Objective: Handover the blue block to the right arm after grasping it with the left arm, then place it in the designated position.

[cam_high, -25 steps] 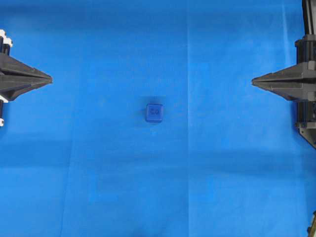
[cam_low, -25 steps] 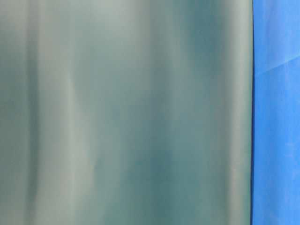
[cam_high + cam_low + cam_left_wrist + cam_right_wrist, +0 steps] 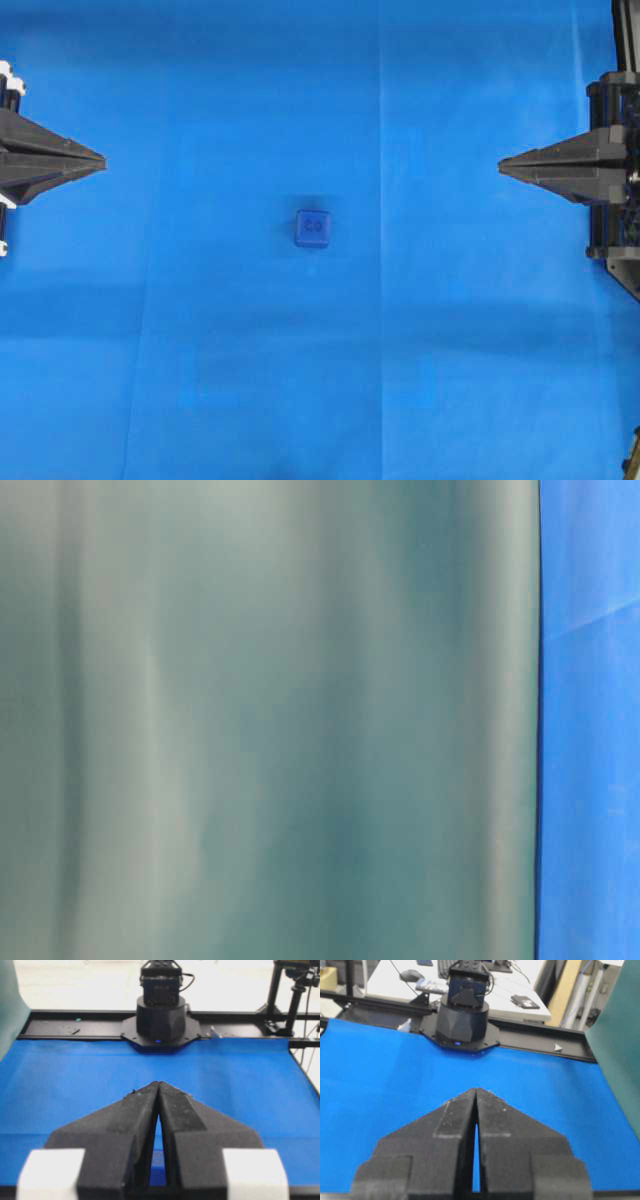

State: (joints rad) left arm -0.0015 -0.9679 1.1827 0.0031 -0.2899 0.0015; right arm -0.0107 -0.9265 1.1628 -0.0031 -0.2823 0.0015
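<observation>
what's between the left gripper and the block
Only bare blue cloth. In the overhead view the shut left gripper points from the left edge towards the block at the middle, with nothing lying between them.

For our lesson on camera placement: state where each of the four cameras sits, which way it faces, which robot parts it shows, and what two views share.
Overhead: straight down on the blue cloth, blue block, left gripper, right gripper.
Table-level: blurred grey-green sheet, no robot.
Left wrist: over shut fingers towards the opposite arm's base.
Right wrist: likewise.
Shared: cloth.
</observation>
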